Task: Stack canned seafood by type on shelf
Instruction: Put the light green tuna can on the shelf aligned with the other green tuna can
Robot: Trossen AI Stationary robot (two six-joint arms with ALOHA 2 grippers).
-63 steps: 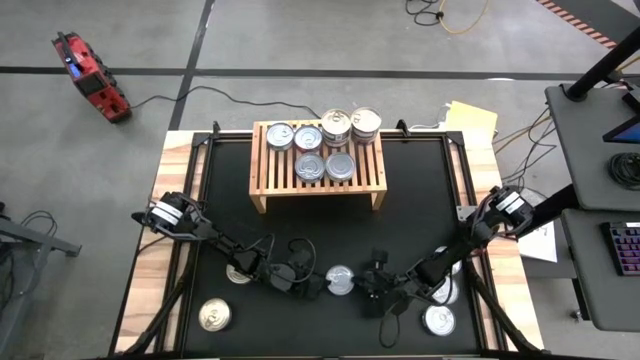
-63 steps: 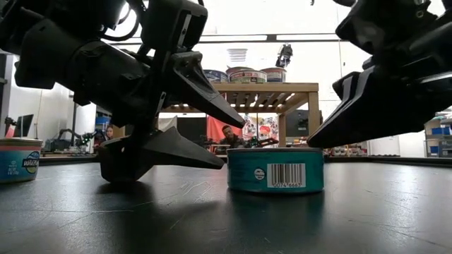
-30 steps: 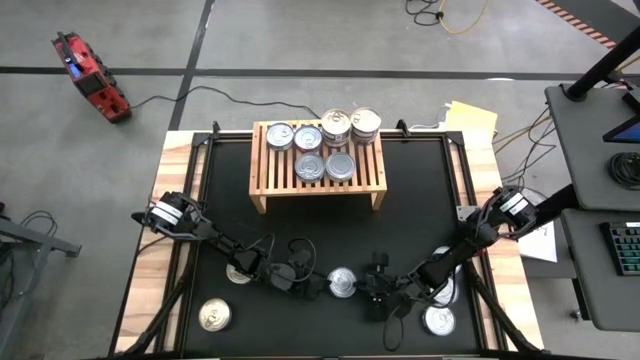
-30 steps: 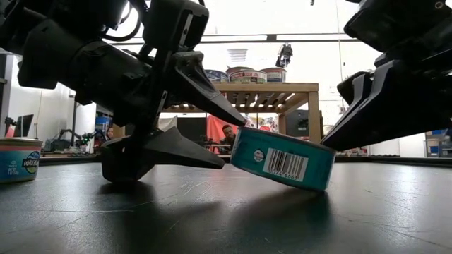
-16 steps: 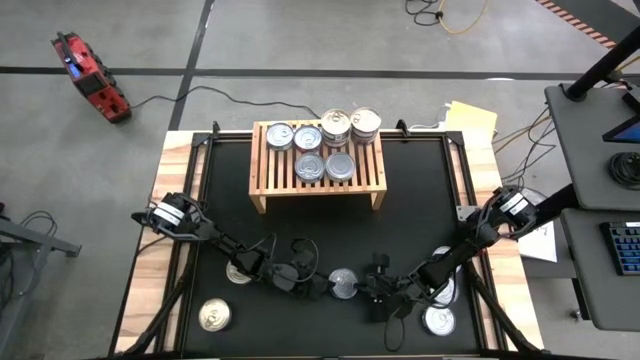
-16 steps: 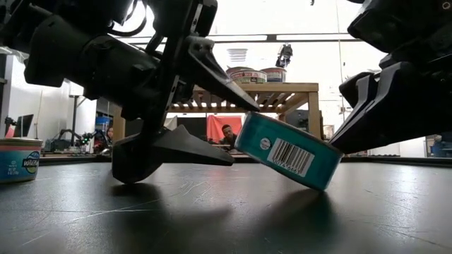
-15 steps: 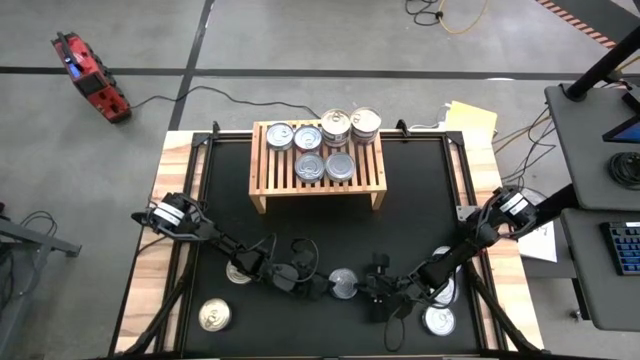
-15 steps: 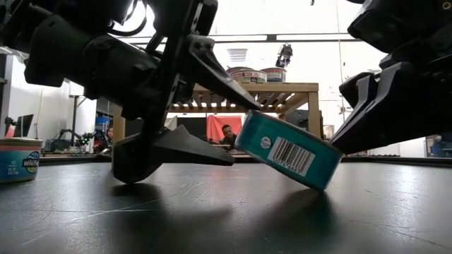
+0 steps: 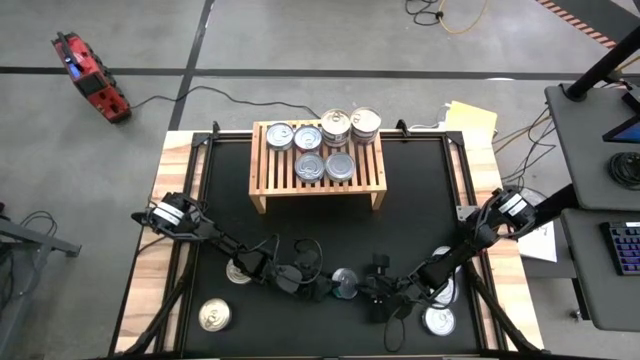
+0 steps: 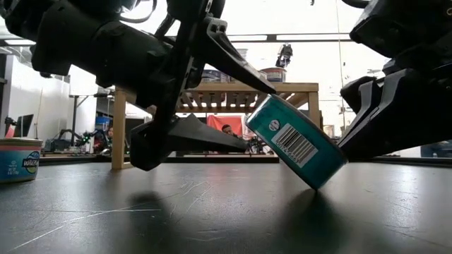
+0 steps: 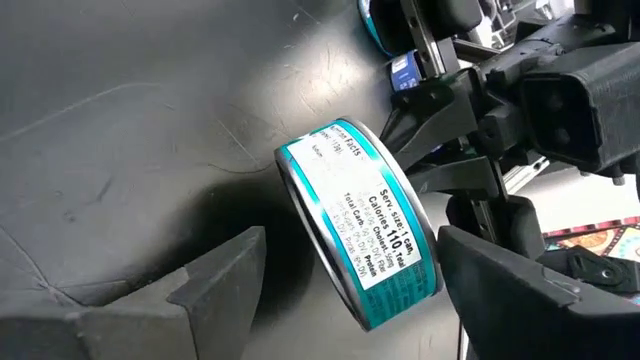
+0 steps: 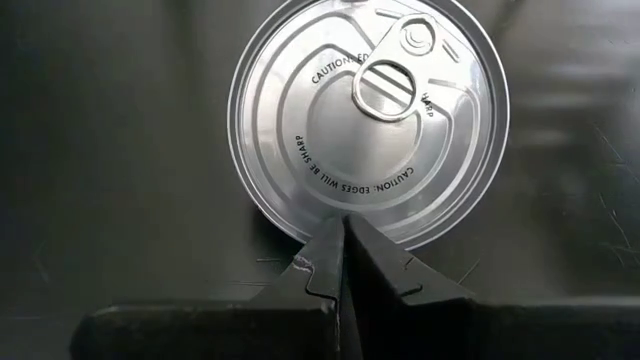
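Room beyond mat (image 10: 212,212): bright, cluttered, person seated far back; mat black, scuffed, looks grippy; shelf (image 9: 318,153) at far edge holds eight tins, two spots stacked; teal tin (image 10: 296,141) at near centre, tipped on its rim, propped by closed tips of right gripper (image 12: 340,250) against its lid; left gripper (image 11: 350,275) spread wide either side of it, holding nothing; tin judged rigid, smooth-walled, slippery, moderately heavy; best taken across flat lid and base, or across the side wall
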